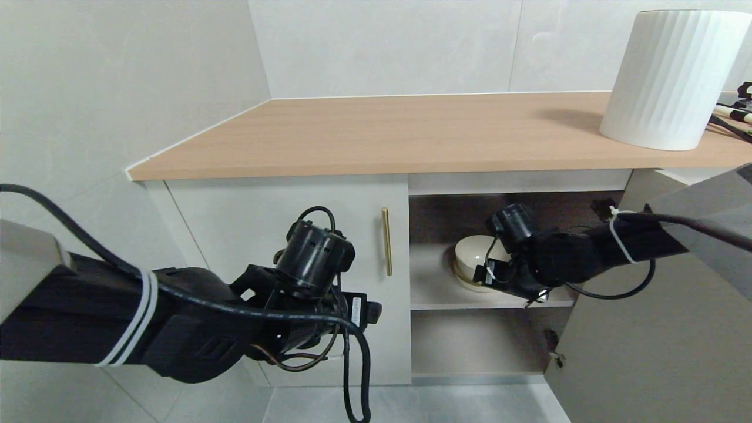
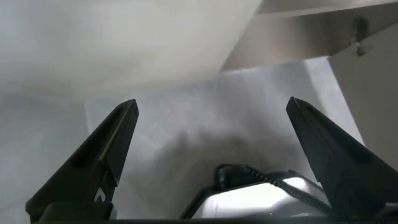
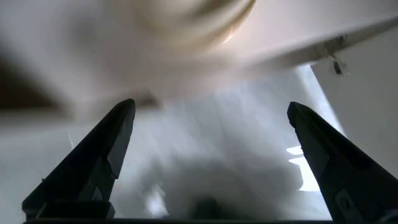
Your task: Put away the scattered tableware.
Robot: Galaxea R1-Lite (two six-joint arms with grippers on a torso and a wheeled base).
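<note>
A cream bowl (image 1: 470, 259) sits on the middle shelf (image 1: 437, 294) of the open cabinet, toward the shelf's left side. My right arm is in front of the cabinet, its wrist just right of the bowl. In the right wrist view the right gripper (image 3: 210, 107) is open with nothing between its fingers, and the bowl (image 3: 196, 18) lies just beyond the fingertips on the shelf. My left arm hangs low in front of the shut left cabinet door (image 1: 276, 235). The left gripper (image 2: 211, 102) is open and empty over the grey floor.
The right cabinet door (image 1: 646, 341) stands swung open toward me. A gold handle (image 1: 386, 241) is on the shut left door. On the wooden counter (image 1: 399, 135) stands a tall white ribbed container (image 1: 670, 76), with cables at the far right. The lower shelf (image 1: 476, 346) holds nothing.
</note>
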